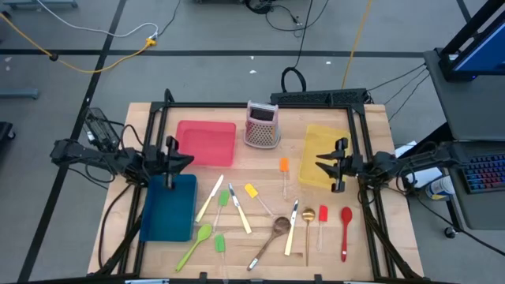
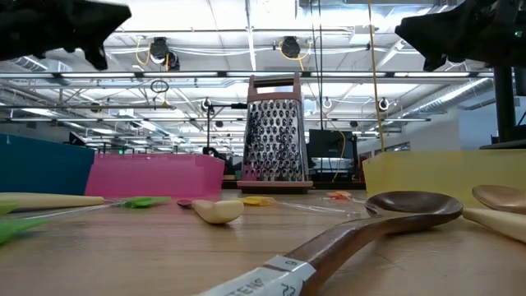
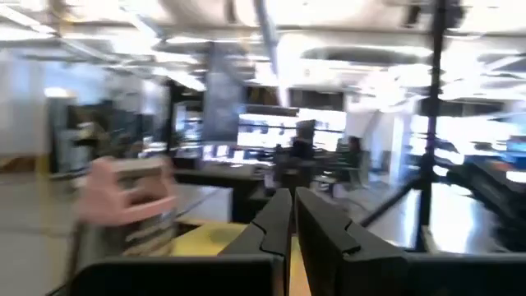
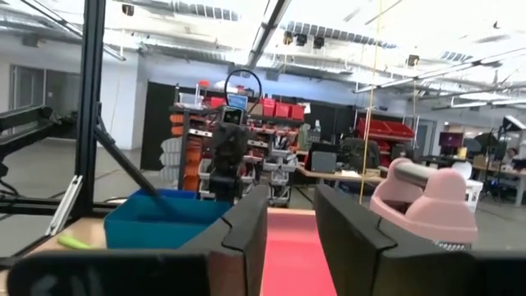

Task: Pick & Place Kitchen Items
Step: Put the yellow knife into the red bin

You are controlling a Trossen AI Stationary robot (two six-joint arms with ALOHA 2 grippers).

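The kitchen items lie loose on the wooden table's near middle. They include a cream-handled knife (image 1: 210, 197), a green spoon (image 1: 195, 244), a wooden spoon (image 1: 270, 241), a gold spoon (image 1: 308, 221), a red spoon (image 1: 346, 233), an orange spatula (image 1: 284, 175) and a yellow spatula (image 1: 256, 197). My left gripper (image 1: 185, 160) hangs shut and raised over the blue tray's far end, its fingers (image 3: 275, 218) close together with nothing between them. Raised above the yellow tray's near left part, my right gripper (image 1: 323, 167) is open and empty; its fingers (image 4: 246, 222) stand apart.
A blue tray (image 1: 170, 209) lies at the left, a red tray (image 1: 207, 142) at the far left and a yellow tray (image 1: 325, 146) at the far right. A metal grater with a pink handle (image 1: 263, 126) stands between the red and yellow trays. Black frame posts rise beside each arm.
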